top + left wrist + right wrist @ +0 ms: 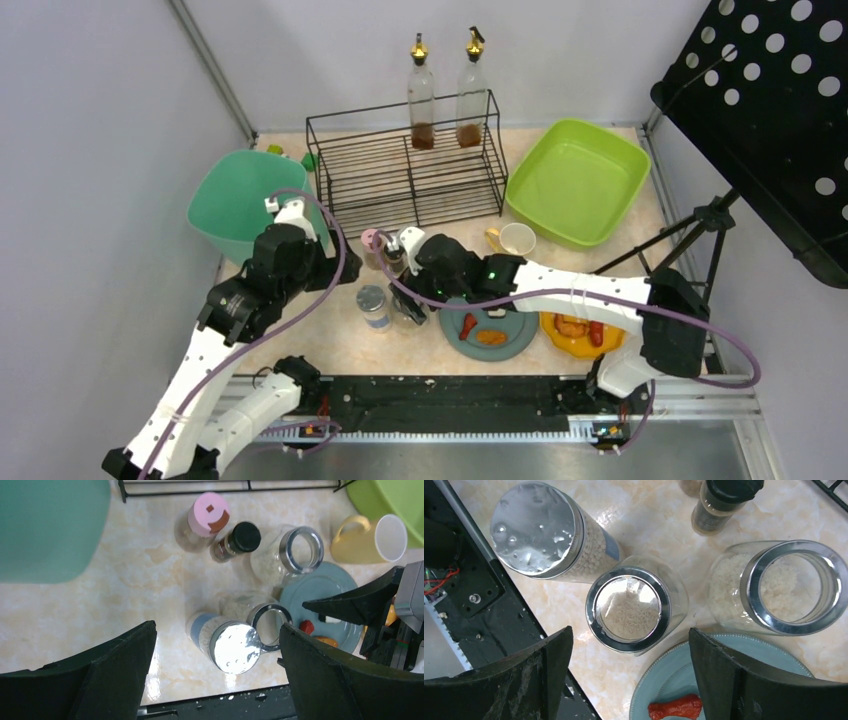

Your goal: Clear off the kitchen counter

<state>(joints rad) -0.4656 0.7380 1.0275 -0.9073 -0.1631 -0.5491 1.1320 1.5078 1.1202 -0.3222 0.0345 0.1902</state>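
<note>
Left tool (217,627) gapes wide above the speckled cream surface (145,575), over a shiny-lidded cylindrical jar (234,647). Right tool (630,630), equally wide, hangs over a steel-rimmed glass jar (629,607) of white grains. Overhead, that surface fills mid-frame under a wire rack (400,190).

place: lab mock-kitchen | cues: plain white walls (100,150), tripod (712,225), marble-look kitchen counter (140,580), wire rack (405,170)

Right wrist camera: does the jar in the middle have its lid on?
Yes, the middle jar has its metal-rimmed lid on, and the white rice inside shows through the clear window.
</note>
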